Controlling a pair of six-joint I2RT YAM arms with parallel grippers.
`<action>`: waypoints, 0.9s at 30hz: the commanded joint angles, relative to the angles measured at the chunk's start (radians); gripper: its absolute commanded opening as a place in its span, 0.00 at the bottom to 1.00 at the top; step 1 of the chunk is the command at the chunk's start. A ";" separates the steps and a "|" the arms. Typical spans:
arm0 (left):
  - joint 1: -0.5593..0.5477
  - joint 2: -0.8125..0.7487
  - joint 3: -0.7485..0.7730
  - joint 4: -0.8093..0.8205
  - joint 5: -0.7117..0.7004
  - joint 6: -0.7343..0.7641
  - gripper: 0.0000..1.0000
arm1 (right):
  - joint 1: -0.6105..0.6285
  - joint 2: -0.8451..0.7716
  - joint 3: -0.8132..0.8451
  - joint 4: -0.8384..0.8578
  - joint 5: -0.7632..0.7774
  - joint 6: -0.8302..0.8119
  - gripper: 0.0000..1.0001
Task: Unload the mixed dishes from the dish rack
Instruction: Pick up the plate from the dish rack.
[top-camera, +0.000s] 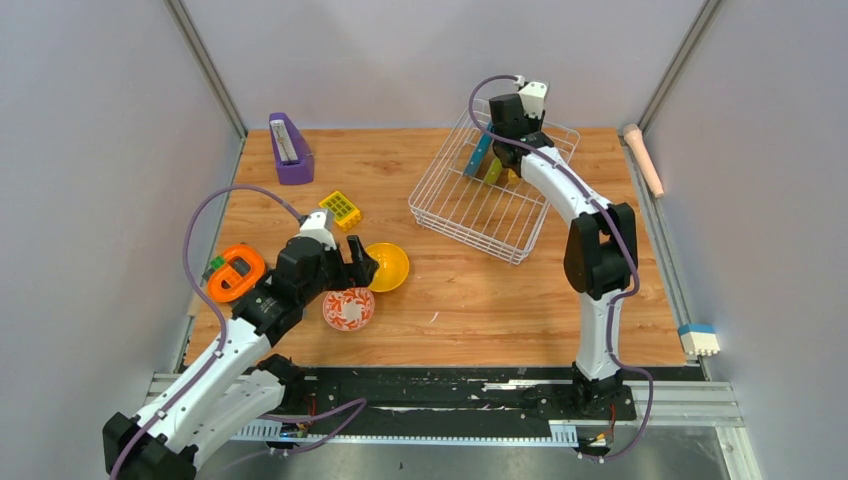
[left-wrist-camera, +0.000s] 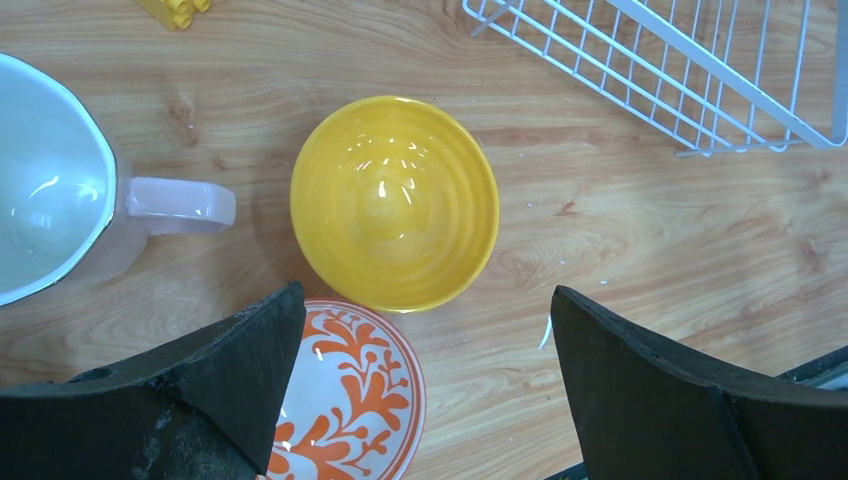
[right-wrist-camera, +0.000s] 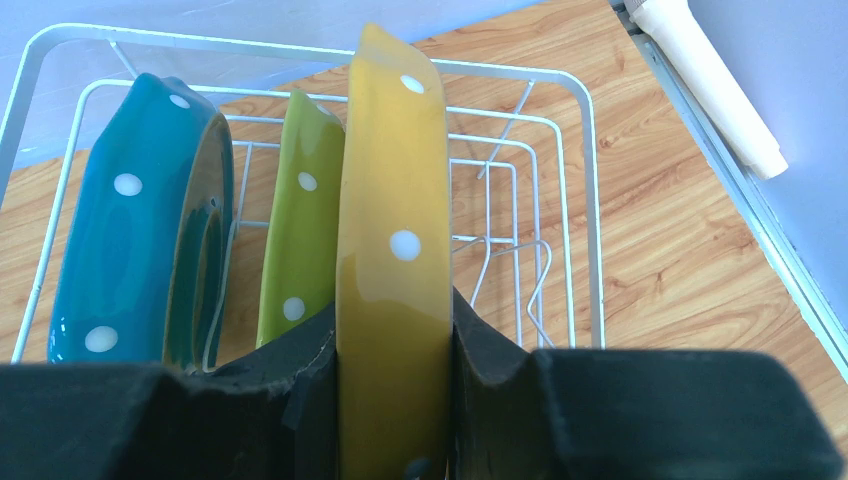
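The white wire dish rack (top-camera: 470, 215) stands at the back right. In it, upright, are a blue dotted plate (right-wrist-camera: 140, 230), a green one (right-wrist-camera: 305, 220) and a yellow one (right-wrist-camera: 392, 180). My right gripper (right-wrist-camera: 393, 320) is inside the rack (right-wrist-camera: 590, 200), shut on the yellow plate's rim; in the top view it (top-camera: 505, 150) is over the plates. A plain yellow bowl (left-wrist-camera: 394, 203) and a red-and-white bowl (left-wrist-camera: 350, 400) sit on the table, touching. A pinkish cup (left-wrist-camera: 50, 190) lies left of them. My left gripper (left-wrist-camera: 425, 300) is open and empty above the bowls.
A purple wedge holder (top-camera: 289, 150) stands at the back left. A yellow grid block (top-camera: 342, 209) and an orange round gadget (top-camera: 236, 272) lie near the left arm. A pale cylinder (top-camera: 643, 158) and a blue-white block (top-camera: 699, 340) lie off the right edge.
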 joint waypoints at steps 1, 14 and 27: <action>0.001 -0.016 0.005 0.013 0.005 -0.005 1.00 | 0.011 -0.125 0.066 0.133 0.059 -0.029 0.00; 0.001 -0.016 0.002 0.015 0.007 -0.007 1.00 | 0.011 -0.225 0.008 0.193 0.060 -0.049 0.00; 0.001 -0.019 0.001 0.012 0.015 -0.010 1.00 | 0.010 -0.196 -0.018 0.220 0.100 -0.127 0.00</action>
